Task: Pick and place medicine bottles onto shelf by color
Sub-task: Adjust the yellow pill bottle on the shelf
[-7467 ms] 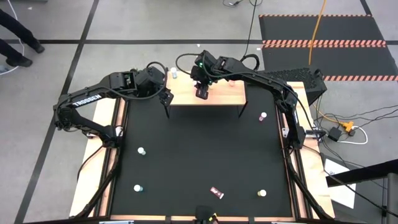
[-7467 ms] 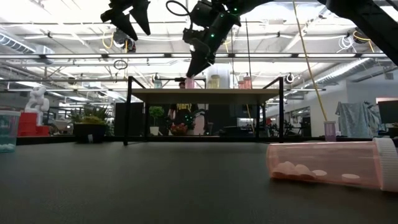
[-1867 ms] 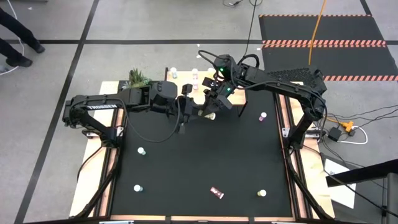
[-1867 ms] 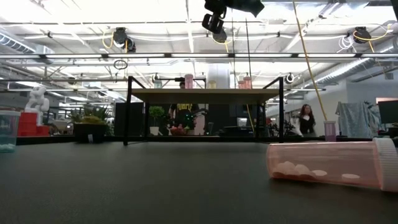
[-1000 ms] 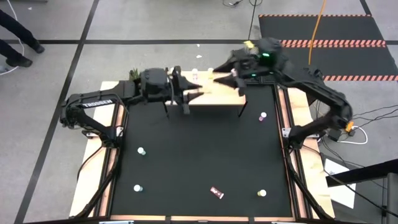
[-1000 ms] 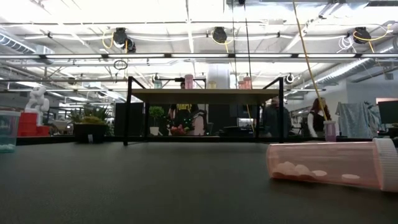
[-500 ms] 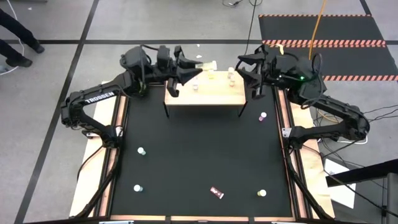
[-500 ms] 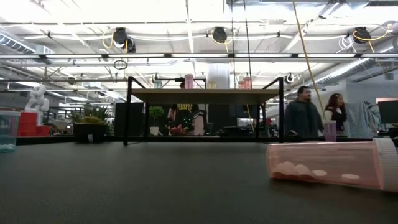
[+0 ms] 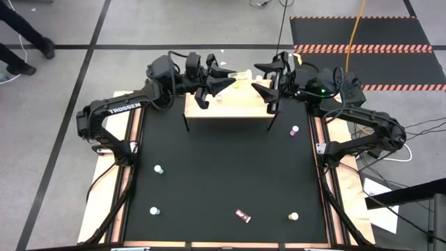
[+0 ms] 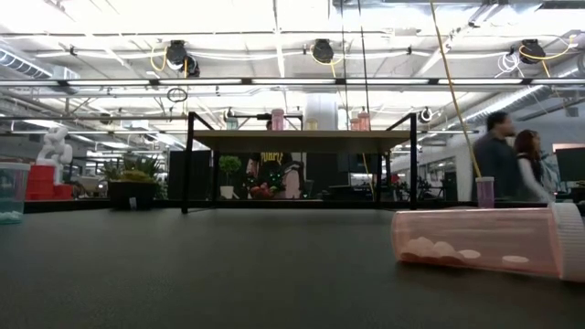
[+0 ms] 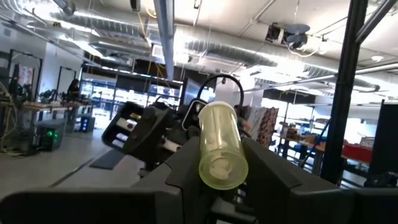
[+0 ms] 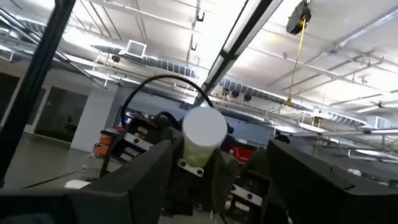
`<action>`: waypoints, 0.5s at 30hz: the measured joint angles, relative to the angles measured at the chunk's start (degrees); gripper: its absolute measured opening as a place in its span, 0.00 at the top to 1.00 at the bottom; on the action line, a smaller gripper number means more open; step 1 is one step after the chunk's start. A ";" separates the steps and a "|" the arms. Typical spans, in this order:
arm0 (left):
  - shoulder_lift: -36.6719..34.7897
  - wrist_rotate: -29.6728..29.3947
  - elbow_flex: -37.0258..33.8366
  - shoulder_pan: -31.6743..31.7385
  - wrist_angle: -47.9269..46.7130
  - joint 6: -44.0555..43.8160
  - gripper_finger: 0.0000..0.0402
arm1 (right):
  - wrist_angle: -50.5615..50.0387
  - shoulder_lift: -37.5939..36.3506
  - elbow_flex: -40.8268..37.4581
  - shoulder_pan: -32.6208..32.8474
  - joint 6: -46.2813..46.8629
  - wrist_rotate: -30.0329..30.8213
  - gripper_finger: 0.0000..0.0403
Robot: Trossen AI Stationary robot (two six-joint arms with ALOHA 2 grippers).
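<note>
My left gripper (image 9: 228,77) is above the far edge of the wooden shelf (image 9: 240,108) and is shut on a yellowish medicine bottle (image 9: 240,74). My right gripper (image 9: 256,78) faces it from the right. It is open, and its fingers stand wide on either side of the bottle's white cap (image 12: 204,127) without touching it. Several bottles stand on the shelf top (image 10: 302,140), among them a pink one (image 10: 277,120). Other bottles stand on the black mat (image 9: 159,169) (image 9: 295,130), and a pink one lies on its side (image 10: 484,242). My left gripper pinches the yellowish bottle's body (image 11: 219,140) between its two fingers (image 11: 180,174), which lie along the bottle. The bottle's base (image 11: 222,169) points back toward the wrist. Its capped end sticks out past the fingertips toward the right gripper. The bottle is lifted clear above the shelf and tilts upward.
More bottles stand near the mat's front (image 9: 154,210) (image 9: 293,217). A bluish bottle (image 10: 11,192) stands at the low view's left edge. People walk in the room beyond the table (image 10: 498,155). Cables and a striped floor mat (image 9: 362,49) lie to the right.
My left gripper has carried the yellowish bottle from over the shelf's front toward the far edge and tipped it upward. My right gripper has swung out toward the right, then come back toward the bottle's cap end, tipping upward too.
</note>
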 joint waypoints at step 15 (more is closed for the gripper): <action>3.72 1.89 -0.02 -0.74 2.68 -0.41 0.72 | 0.74 0.70 0.08 0.00 1.89 -3.31 0.44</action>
